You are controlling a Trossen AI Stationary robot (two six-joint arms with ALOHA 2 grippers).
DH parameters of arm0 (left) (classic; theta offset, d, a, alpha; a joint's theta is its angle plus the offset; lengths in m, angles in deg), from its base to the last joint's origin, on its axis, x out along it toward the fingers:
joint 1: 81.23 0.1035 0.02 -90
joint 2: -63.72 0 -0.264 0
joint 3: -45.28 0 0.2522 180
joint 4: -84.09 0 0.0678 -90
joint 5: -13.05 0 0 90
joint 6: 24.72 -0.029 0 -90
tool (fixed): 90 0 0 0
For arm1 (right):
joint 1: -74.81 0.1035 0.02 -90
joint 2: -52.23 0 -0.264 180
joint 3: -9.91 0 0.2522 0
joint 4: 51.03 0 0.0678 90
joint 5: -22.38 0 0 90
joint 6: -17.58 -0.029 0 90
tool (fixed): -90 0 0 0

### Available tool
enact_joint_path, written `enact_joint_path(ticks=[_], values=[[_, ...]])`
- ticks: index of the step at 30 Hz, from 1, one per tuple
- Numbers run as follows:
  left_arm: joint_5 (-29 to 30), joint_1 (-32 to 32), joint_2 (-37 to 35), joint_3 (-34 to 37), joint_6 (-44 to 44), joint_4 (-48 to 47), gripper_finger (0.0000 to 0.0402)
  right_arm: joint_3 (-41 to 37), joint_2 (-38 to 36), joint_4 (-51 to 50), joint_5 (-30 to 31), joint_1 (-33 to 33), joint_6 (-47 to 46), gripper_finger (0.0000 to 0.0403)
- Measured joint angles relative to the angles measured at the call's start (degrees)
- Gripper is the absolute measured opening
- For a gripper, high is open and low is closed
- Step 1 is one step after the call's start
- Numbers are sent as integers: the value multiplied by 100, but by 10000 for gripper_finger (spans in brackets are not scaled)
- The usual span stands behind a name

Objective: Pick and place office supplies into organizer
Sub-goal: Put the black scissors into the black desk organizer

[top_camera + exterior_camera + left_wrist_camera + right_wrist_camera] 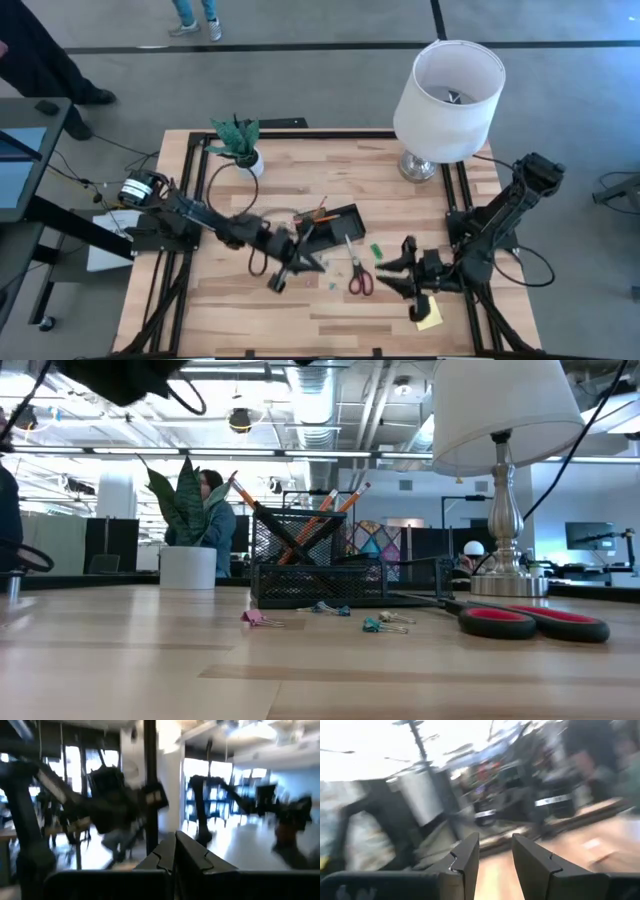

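Note:
The black mesh organizer [340, 222] [320, 565] stands mid-table with orange pencils [330, 512] leaning in it. Red-handled scissors [358, 276] [535, 622] lie flat just to its near right, beside a small green block [375, 250]. Small clips [385, 623] lie in front of the organizer. A yellow sticky-note pad [430, 318] lies near the table's front right. My left gripper [312, 262] [175, 851] hovers shut and empty to the near left of the organizer. My right gripper [388, 277] [495, 852] hovers open to the right of the scissors, nothing between its fingers.
A potted green plant [238, 142] [188, 550] stands at the far left, and a white-shaded lamp [448, 100] [505, 480] at the far right. People show in the room beyond the table. Bare wood lies along the near edge [300, 330].

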Motion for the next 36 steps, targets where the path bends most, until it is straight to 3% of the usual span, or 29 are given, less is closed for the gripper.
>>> enact_joint_path(ticks=[4, 11, 16, 19, 24, 36], values=[[990, -656, 17, 0, -247, -1022, 0, 2, 434, -177, -813, -74, -896, 113], [3238, -1737, 31, 0, -123, -2420, 0, 0, 1681, -118, -815, -359, -1706, 113], [4521, -2324, 31, 0, 245, -2896, 0, 0, 2331, 363, -843, -783, -3219, 113], [5092, -2553, 31, 0, 402, -3120, 0, 0, 2415, 474, -1321, -1088, -3735, 113], [5384, -2692, 31, 0, 672, -3415, 0, 8, 2429, 472, -2302, -1475, -3910, 113], [5422, -2688, 31, 0, 864, -3624, 0, 354, 2428, 457, -2324, -1449, -2864, 113]])
